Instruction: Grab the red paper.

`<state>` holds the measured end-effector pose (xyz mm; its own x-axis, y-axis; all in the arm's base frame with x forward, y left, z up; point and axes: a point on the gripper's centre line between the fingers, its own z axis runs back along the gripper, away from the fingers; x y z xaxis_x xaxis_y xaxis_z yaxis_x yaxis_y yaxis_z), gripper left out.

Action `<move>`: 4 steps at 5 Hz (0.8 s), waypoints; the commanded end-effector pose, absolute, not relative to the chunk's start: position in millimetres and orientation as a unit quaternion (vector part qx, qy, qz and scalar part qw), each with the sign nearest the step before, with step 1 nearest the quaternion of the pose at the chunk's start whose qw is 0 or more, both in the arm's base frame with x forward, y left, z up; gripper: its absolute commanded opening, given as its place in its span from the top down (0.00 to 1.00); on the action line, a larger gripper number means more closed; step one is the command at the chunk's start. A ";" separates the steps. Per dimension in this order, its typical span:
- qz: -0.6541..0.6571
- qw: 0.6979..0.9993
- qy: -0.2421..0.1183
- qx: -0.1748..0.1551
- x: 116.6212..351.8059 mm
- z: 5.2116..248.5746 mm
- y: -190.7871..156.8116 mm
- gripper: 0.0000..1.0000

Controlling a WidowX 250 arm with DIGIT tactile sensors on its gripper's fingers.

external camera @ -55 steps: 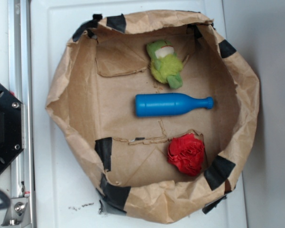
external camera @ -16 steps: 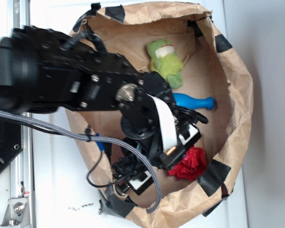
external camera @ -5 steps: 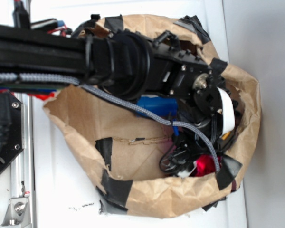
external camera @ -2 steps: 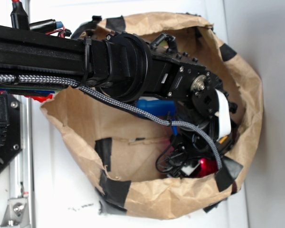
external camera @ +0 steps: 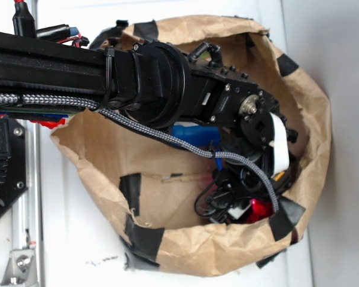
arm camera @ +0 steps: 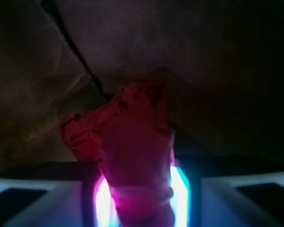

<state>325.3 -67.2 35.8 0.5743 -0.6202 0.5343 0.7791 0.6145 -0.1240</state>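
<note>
In the wrist view the red paper [arm camera: 132, 142] is a crumpled red wad squeezed between my two glowing fingers [arm camera: 103, 198], and its ruffled end sticks out past the tips toward the brown bag wall. My gripper [arm camera: 139, 198] is shut on it. In the exterior view only a small red patch of the paper [external camera: 261, 209] shows under the black arm, low on the right inside the bag. The gripper [external camera: 245, 206] there is mostly hidden by cables and the wrist.
A brown paper bag [external camera: 185, 254] with black tape patches surrounds the work area, its wall close on the right and below. A blue bottle [external camera: 194, 131] lies partly under the arm. The black arm [external camera: 137, 78] spans the bag's upper half.
Over the last seconds the arm swung right and down onto the red paper. In the last half second it barely moved, and slightly more red shows beneath it.
</note>
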 end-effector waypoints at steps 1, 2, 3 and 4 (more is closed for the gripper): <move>-0.373 0.894 -0.225 -0.109 304.9 80.5 -44.6 1.00; -0.325 0.924 -0.168 -0.110 263.9 120.2 -34.0 1.00; -0.245 0.952 -0.151 -0.108 239.3 156.1 -30.1 1.00; -0.159 0.975 -0.102 -0.115 236.7 169.6 -23.1 1.00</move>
